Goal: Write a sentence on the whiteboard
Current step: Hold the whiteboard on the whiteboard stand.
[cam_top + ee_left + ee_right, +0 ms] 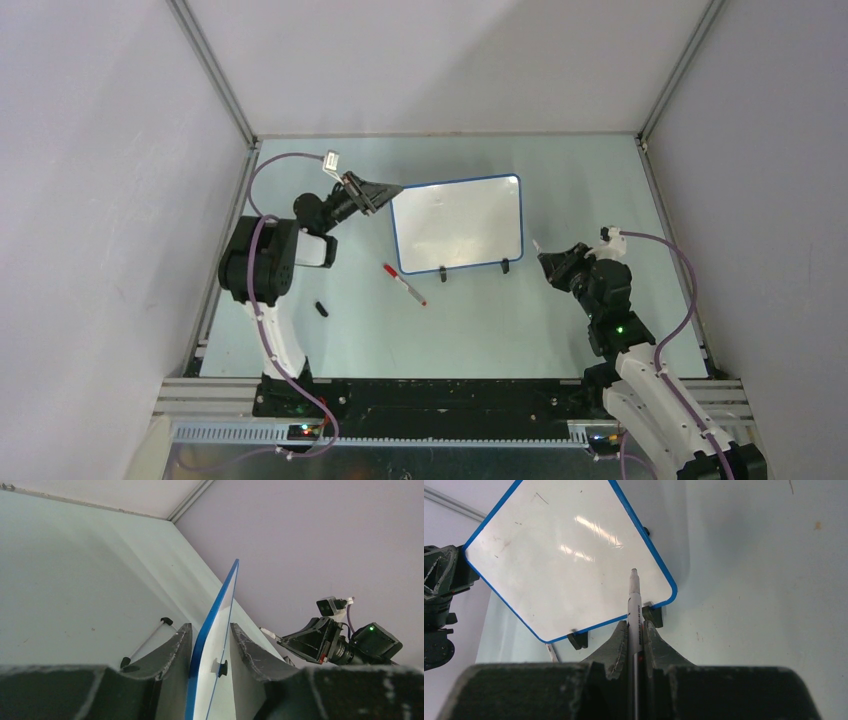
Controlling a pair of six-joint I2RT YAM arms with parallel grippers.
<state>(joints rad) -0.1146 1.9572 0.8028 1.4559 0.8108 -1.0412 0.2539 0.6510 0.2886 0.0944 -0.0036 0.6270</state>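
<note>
Whiteboard (457,222) stands tilted on its feet mid-surface (600,180), its left edge pinched in the left claw (385,195). Right claw (548,262) sits just off its right side, pressed onto a pen (633,600) whose tip points at the board. Red-capped marker (404,284) lies in front.

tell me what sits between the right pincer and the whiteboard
Only the tip of the pen that the right pincer holds, over bare table; it stops short of the whiteboard. The top view shows this.
</note>
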